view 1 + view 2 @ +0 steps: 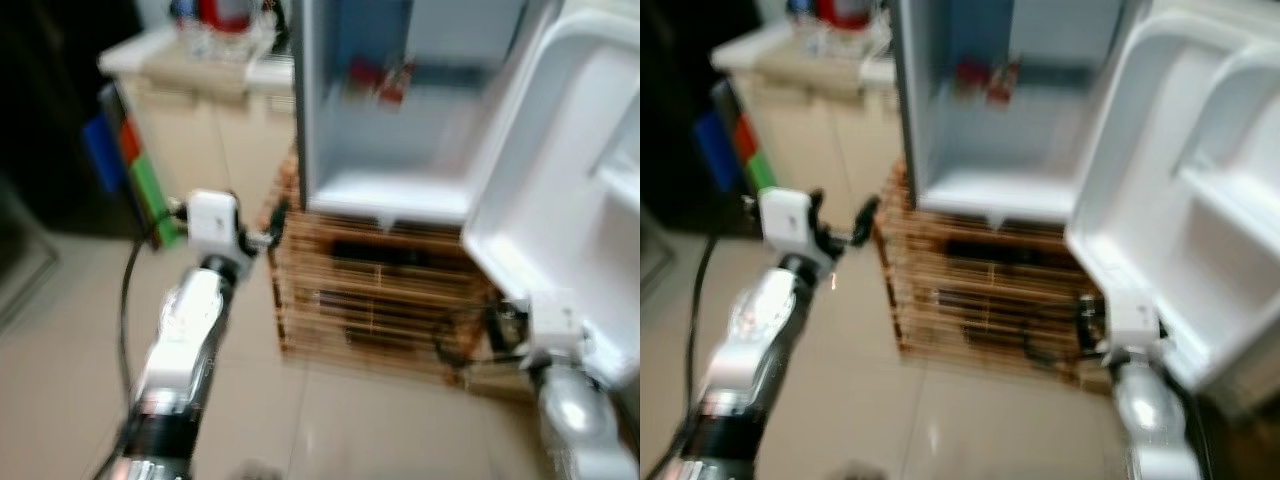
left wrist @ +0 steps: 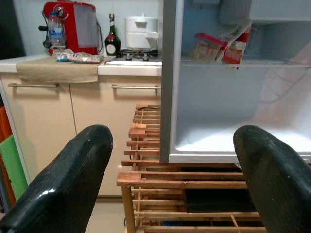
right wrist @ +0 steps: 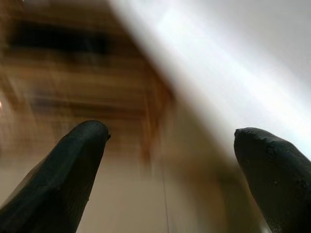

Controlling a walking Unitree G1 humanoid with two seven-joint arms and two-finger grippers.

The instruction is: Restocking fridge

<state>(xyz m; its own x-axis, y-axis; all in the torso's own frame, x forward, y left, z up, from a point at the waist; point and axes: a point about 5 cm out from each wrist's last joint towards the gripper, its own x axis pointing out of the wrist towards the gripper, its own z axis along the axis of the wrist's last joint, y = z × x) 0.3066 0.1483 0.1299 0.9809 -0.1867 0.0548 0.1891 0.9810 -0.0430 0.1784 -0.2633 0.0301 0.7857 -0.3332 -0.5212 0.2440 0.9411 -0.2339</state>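
The fridge (image 1: 400,150) stands open on a slatted wooden stand (image 1: 370,300), its white door (image 1: 560,180) swung out to the right. On its upper shelf lie red and yellow food packs (image 2: 221,46); the lower compartment floor is bare. My left gripper (image 2: 170,184) is open and empty, held out to the left of the stand and facing the fridge's left edge. My right gripper (image 3: 170,174) is open and empty too, low beside the bottom corner of the door and the stand. The eye views are blurred.
A beige kitchen counter (image 2: 58,68) left of the fridge carries a red appliance (image 2: 68,26), a water bottle (image 2: 56,34), a dark bottle (image 2: 112,39) and a white pot (image 2: 142,31). Coloured boards (image 1: 125,160) lean against the cabinet's left end. Pale tiled floor (image 1: 330,420) lies ahead.
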